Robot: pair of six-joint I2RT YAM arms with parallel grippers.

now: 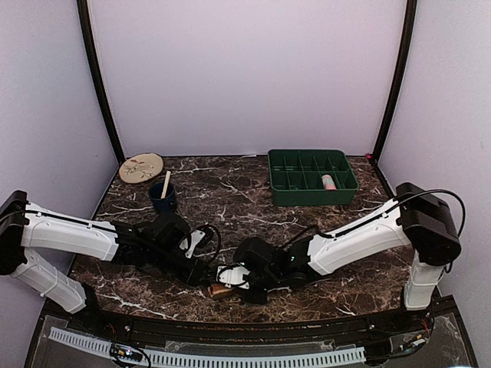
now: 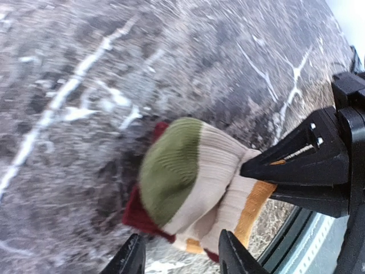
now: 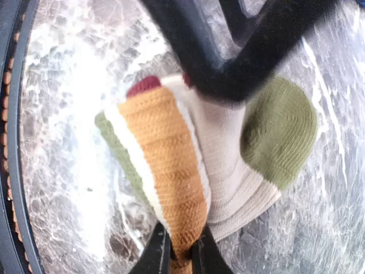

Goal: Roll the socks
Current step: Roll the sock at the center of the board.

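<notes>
Striped sock (image 1: 221,290), bunched into a lump of green, cream, orange and dark red, sits on the dark marble table (image 1: 230,192) close to its near edge, right between the two arms. Right gripper (image 3: 182,242) has its fingers pinched tight on the orange band, while the left gripper (image 2: 180,242) stands with jaws apart, one finger either side of the sock's lower edge, not squeezing it. Back right, a small pink bundle (image 1: 328,182) lies in a compartment of the green tray (image 1: 311,198).
</notes>
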